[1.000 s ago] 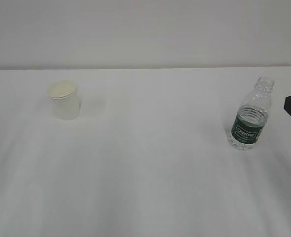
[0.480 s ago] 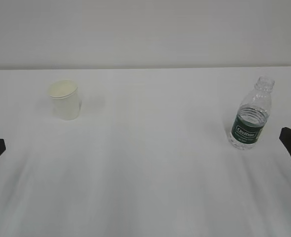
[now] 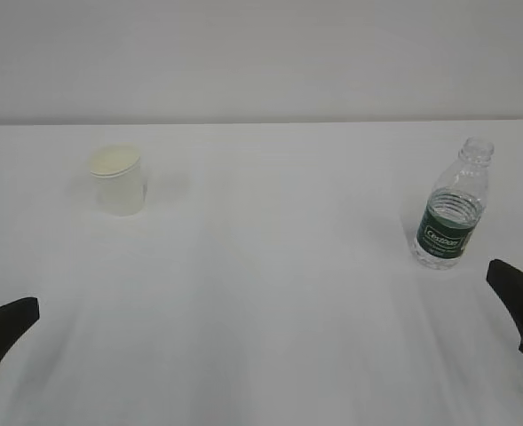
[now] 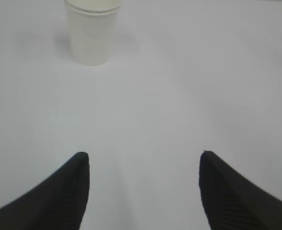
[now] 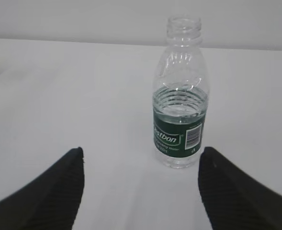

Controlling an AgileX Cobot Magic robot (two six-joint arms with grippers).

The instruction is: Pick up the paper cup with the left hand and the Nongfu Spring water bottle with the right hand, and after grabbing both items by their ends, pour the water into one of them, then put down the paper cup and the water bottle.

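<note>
We risk tipping the uncapped C'estbon water bottle (image 5: 180,103) if our right gripper (image 5: 141,189) nudges it before closing. The paper cup (image 4: 93,31) stands upright, well ahead of our left gripper (image 4: 144,191). Both grippers hover low over the counter (image 3: 270,293), jaws apart, empty.

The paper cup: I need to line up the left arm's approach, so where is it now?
In the exterior view the paper cup stands upright on the table's far left, well apart from the bottle on the right, untouched.
</note>
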